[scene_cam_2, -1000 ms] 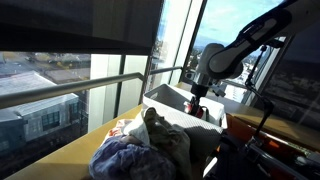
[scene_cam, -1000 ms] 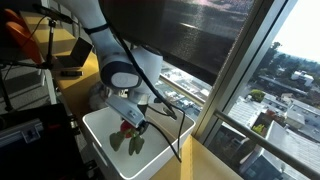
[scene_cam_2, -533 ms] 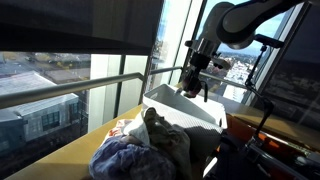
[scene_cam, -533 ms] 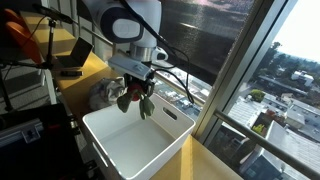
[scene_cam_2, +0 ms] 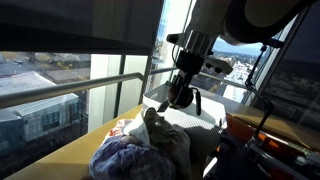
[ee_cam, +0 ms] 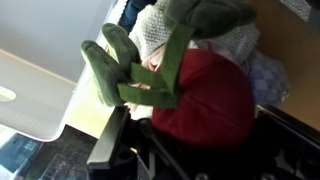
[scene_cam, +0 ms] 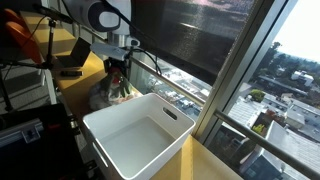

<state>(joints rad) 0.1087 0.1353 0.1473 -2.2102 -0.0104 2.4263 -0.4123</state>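
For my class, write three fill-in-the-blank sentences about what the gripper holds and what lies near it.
1. The gripper is shut on a red and ___ cloth item.
2. The plastic bin is ___ in colour.
3. Below the held item lies a pile of clothes, not the ___.
Missing words: green; white; bin.

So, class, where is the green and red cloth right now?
The green and red cloth hangs from the gripper in an exterior view, beside the white bin, above the pile of clothes.
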